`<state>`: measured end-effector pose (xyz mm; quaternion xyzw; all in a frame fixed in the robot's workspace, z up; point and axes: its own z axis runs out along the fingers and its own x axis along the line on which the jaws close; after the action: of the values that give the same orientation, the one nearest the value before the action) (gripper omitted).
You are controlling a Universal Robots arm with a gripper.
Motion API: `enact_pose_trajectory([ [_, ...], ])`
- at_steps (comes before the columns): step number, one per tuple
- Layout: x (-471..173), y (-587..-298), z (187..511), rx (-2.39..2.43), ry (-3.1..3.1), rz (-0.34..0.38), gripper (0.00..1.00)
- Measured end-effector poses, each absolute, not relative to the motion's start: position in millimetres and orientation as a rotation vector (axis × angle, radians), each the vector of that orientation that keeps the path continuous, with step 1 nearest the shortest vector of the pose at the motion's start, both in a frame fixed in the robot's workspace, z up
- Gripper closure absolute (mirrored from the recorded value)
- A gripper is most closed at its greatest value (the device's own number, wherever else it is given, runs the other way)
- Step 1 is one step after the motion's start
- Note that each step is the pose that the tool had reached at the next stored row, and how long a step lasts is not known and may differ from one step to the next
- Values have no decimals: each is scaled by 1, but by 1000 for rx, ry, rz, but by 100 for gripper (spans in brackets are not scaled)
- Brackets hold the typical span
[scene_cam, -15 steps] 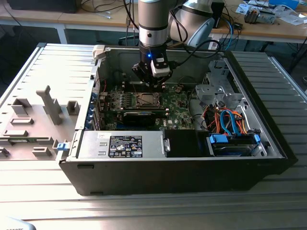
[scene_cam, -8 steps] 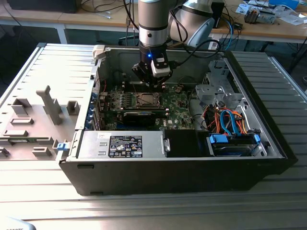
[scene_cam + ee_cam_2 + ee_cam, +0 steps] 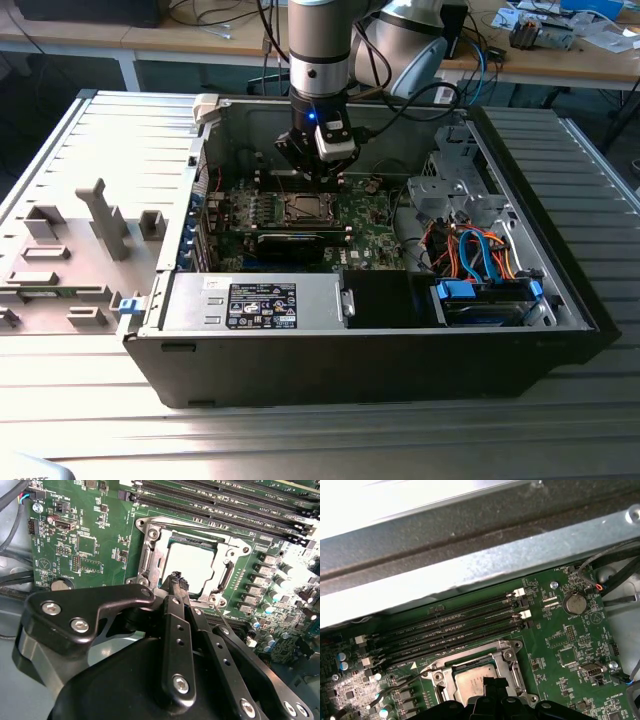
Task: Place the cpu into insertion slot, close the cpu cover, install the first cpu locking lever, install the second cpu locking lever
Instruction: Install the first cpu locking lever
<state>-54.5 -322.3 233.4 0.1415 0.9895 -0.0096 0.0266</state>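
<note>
Gripper (image 3: pixel 176 577) is seen clenched, fingertips pressed together, nothing grasped, poised just above the edge of the cpu (image 3: pixel 192 565). Cpu is seated flat in the insertion slot (image 3: pixel 218 584), framed by the lowered cpu cover (image 3: pixel 152 562) on the green motherboard (image 3: pixel 95 545).

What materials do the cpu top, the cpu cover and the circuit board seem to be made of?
The cpu top looks like matte silver-grey metal with an even, soft sheen. The cpu cover seems bare stamped steel, with bright glints on its edges. The circuit board looks like green lacquered laminate, probably fibreglass.
</note>
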Motion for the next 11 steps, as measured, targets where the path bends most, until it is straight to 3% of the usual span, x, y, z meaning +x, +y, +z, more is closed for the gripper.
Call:
enact_pose_trajectory([
  [11,-55,-322,233,424,3059,-29,89],
])
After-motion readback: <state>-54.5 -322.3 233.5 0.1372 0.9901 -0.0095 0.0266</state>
